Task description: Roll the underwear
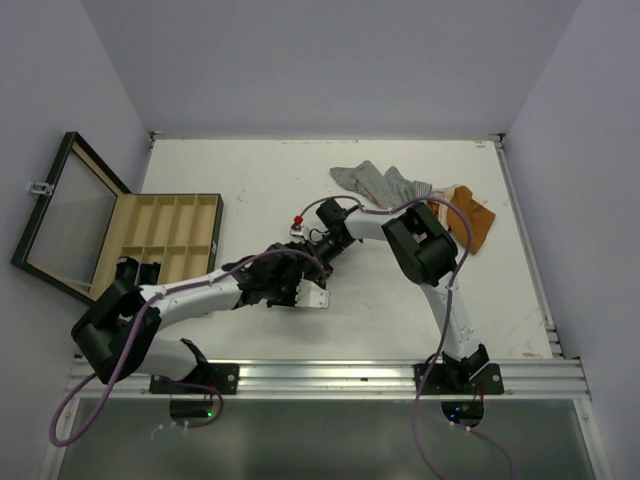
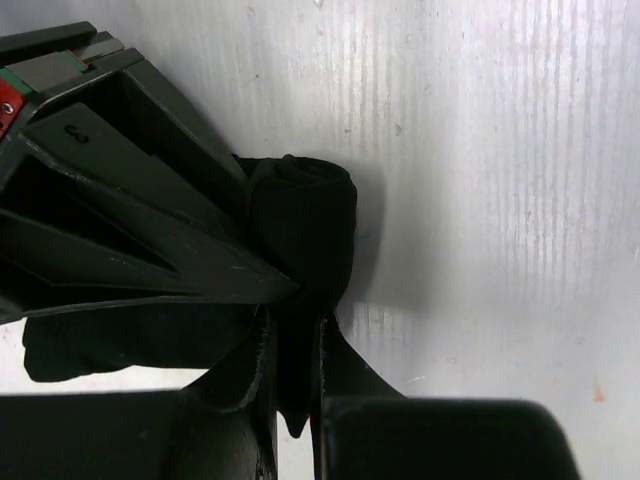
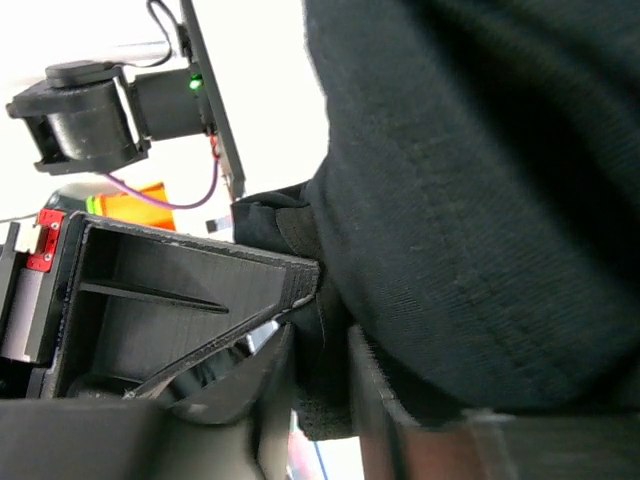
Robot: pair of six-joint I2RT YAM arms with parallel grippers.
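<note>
Rolling black underwear (image 2: 305, 215): I have left tool (image 2: 295, 360) clamped on it and right tool (image 3: 322, 370) opening. Next, I judge the roll needs tightening before release.

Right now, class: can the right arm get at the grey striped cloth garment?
Probably yes, once freed. The grey striped cloth garment lies uncovered close by, but the right claw is opening around the black cloth garment while the left claw pinches it.
</note>
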